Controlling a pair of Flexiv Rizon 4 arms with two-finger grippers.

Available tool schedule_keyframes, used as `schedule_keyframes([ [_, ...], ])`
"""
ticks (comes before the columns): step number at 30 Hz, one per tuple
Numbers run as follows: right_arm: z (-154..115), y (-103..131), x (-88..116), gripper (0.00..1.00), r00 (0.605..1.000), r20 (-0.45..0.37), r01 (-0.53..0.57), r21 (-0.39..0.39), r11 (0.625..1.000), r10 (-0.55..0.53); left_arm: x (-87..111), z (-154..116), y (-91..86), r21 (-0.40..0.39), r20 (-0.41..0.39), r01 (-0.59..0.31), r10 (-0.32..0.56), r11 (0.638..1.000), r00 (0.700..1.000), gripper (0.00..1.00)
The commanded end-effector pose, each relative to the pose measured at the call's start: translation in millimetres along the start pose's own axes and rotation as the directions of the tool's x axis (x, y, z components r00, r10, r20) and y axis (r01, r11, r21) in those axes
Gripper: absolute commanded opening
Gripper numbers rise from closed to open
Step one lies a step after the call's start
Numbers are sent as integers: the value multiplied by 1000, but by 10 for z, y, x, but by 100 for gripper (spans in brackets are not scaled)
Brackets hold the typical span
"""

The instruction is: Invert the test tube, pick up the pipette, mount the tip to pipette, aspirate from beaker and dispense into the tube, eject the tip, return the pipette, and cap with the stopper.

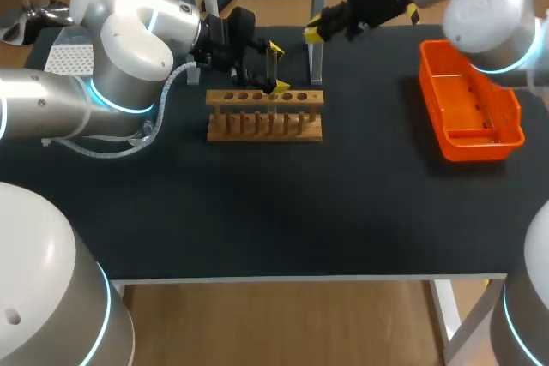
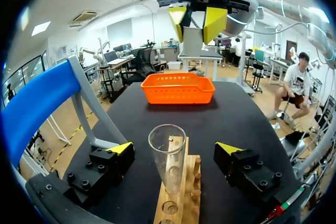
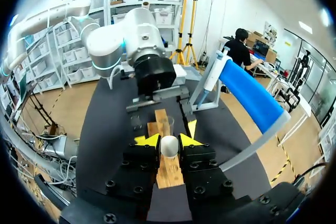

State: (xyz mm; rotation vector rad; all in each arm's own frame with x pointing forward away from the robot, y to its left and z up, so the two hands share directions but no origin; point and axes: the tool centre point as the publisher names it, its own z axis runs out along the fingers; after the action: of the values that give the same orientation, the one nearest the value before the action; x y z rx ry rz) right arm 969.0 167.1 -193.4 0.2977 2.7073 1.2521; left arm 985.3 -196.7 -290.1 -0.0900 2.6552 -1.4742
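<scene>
**Capping stage.** The test tube (image 2: 168,156), a clear glass cylinder with a smooth open rim, stands upright in a hole of the wooden rack (image 1: 266,122) towards the far side of the dark desk (image 1: 283,203). Its long axis is vertical and its mouth faces up.

The left gripper (image 2: 174,149) straddles the tube in a released state. Its yellow-tipped fingers (image 2: 122,148) stand well apart on either side, and neither touches the glass.

The right gripper (image 3: 169,141) is clenched on the stopper (image 3: 169,147), a small, pale, rounded plug held between both tips. The wrist view shows the tube just ahead of these fingers and nearly in line with the stopper. The head view shows the right gripper raised and offset to the rack's far right, apart from the tube.

The left arm is the nearer to the tube, but the right arm carries the part to be seated. The coming move therefore appears to turn on bringing the stopper over the mouth and lowering it along the tube's vertical axis.

The pipette (image 3: 212,74) hangs on the blue stand (image 3: 252,98) behind the rack. A perforated orange plastic basket (image 1: 470,109) lies well to the right.
</scene>
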Motion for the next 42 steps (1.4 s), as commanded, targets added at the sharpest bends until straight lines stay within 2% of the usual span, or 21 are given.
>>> schedule_keyframes([
  [1,216,87,-81,0,1000,-3,-1,7,1000,1,-10,-8,7,1,-4,-1,1,1000,1000,100],
  [12,195,76,-137,0,1000,4,-10,-7,1000,10,-10,-8,7,1,-4,-1,1,1000,1000,100],
  [42,153,69,-122,0,1000,-5,-6,-14,1000,5,-103,14,9,-9,-6,-9,9,1000,1000,100],
])
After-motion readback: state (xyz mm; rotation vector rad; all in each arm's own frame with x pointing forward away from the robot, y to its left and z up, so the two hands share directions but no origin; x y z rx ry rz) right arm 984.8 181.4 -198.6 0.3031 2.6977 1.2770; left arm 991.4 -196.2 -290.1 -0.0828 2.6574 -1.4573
